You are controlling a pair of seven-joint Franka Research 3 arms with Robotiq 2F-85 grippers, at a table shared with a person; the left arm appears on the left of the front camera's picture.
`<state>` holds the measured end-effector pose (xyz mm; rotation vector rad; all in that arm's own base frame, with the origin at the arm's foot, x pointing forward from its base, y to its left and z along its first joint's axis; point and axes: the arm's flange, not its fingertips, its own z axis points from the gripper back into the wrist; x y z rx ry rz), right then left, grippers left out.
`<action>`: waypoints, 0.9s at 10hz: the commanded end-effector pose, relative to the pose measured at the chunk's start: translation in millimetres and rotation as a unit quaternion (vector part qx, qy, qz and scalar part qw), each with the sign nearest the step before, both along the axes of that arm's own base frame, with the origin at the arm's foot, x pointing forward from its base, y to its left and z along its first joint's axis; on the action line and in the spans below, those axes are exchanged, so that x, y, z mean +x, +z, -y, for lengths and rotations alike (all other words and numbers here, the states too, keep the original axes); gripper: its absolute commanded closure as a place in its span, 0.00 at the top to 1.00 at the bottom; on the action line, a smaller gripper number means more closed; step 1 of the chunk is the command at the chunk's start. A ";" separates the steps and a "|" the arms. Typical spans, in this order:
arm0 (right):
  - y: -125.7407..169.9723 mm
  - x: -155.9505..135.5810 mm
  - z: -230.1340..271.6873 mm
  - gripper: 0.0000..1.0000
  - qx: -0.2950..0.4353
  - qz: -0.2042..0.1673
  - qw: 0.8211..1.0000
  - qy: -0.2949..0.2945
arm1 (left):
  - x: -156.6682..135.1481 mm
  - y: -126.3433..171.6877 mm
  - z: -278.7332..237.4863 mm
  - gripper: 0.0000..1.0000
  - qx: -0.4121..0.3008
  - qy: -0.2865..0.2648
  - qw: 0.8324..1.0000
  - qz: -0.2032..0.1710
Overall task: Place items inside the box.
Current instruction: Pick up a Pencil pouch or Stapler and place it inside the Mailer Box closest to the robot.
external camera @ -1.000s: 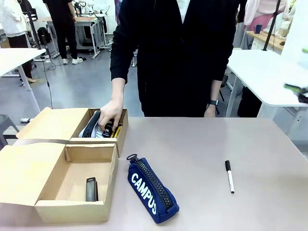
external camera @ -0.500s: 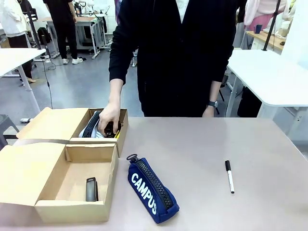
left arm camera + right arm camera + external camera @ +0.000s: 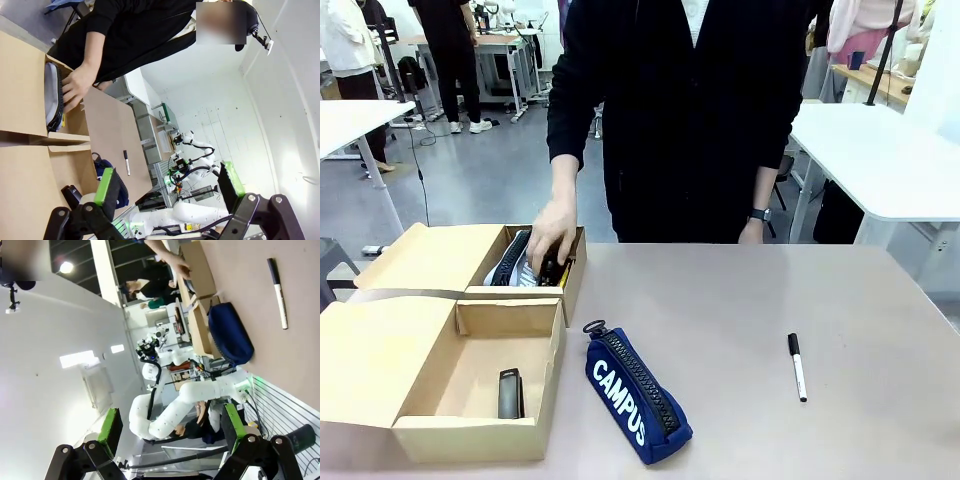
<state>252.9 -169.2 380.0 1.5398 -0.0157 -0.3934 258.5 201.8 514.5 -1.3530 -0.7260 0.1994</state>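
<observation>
Front view, box: long tan cardboard box (image 3: 470, 440) open at the near left of the table (image 3: 740, 300), lid flap folded out to the left, black stapler (image 3: 510, 392) already on its floor.
Front view, person: hand (image 3: 552, 232) reaching into the shorter box (image 3: 572, 280) just behind, fingers on something dark beside a grey-black pencil case (image 3: 508, 258); sliver of yellow under the hand, too small to name.
Front view, not yet boxed: navy "CAMPUS" pencil case (image 3: 635, 395) just right of the long box, long axis slanting from far left to near right; black marker (image 3: 797, 366) well apart on the right side, long axis running near to far.
Left wrist view, claw: left gripper (image 3: 169, 185) gaping wide, holding nothing, raised off the table; stapler and navy case just beyond one pad, marker farther on.
Right wrist view, claw: right gripper (image 3: 171, 426) spread wide and empty, high above the table; marker up and to the right of the pads, lengthways roughly along the fingers' line; navy case between marker and boxes.
Coming move, judged: marker on the right arm's side and likely nearer to it; navy case nearer the left arm and the box. Either pick probably calls for jaws turned square to the long axis, pinching across the short width.
</observation>
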 end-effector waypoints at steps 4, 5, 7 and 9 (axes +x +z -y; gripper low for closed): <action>4.8 2.8 -3.1 1.00 0.007 0.000 1.000 0.000 | 0.3 0.9 2.0 1.00 -0.004 0.000 1.000 0.014; 4.8 2.8 -3.1 1.00 0.007 0.000 1.000 0.000 | 0.3 0.9 2.0 1.00 -0.004 0.000 1.000 0.014; 4.8 2.8 -3.1 1.00 0.007 0.000 1.000 0.000 | 0.3 0.9 2.0 1.00 -0.004 0.000 1.000 0.014; 10.5 -1.9 -40.7 1.00 -0.055 -0.008 0.998 0.023 | 0.3 0.9 2.0 1.00 -0.004 0.000 1.000 0.014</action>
